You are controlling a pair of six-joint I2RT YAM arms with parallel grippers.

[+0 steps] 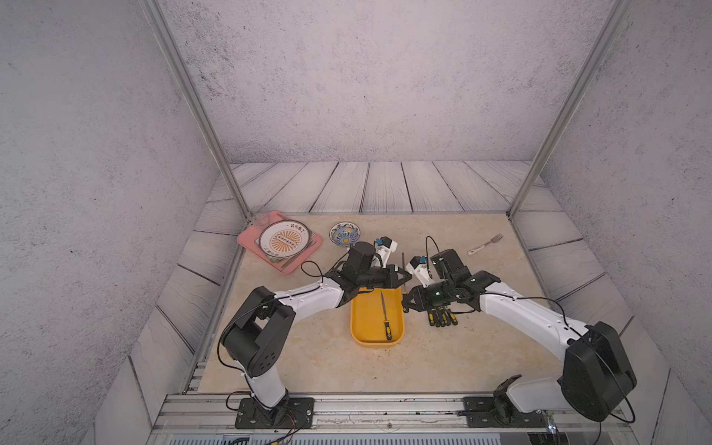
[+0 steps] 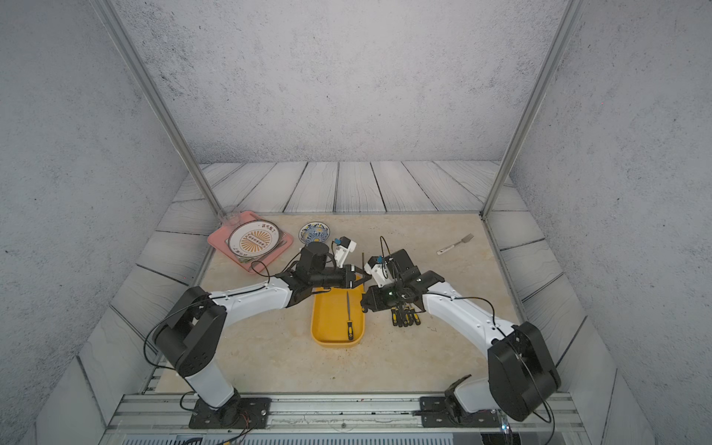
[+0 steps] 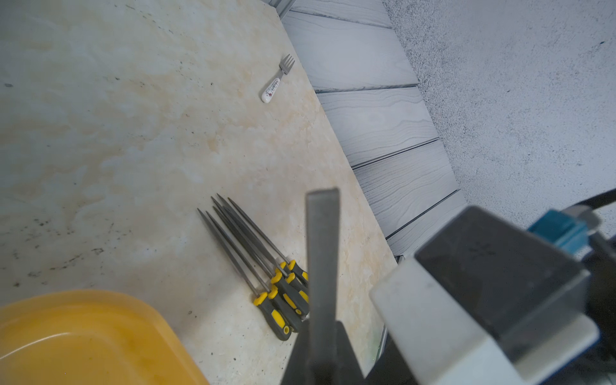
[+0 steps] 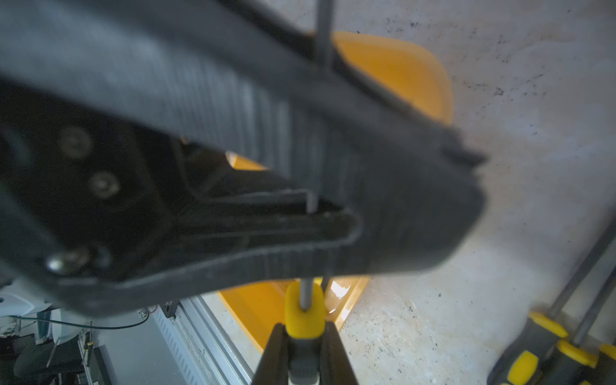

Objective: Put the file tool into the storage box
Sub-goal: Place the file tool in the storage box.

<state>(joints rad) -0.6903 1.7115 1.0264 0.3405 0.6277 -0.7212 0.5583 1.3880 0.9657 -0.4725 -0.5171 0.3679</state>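
One file tool [image 3: 322, 266] is pinched by left gripper [image 3: 321, 336]; right gripper [image 4: 304, 336] flanks handle [image 4: 305, 316].

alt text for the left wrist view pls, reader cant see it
The left gripper has its jaws shut on a flat file, whose grey blade juts out in the foreground. Beyond it, a bundle of yellow-handled files lies on the beige table, with a corner of the yellow storage box nearby and a fork farther off.
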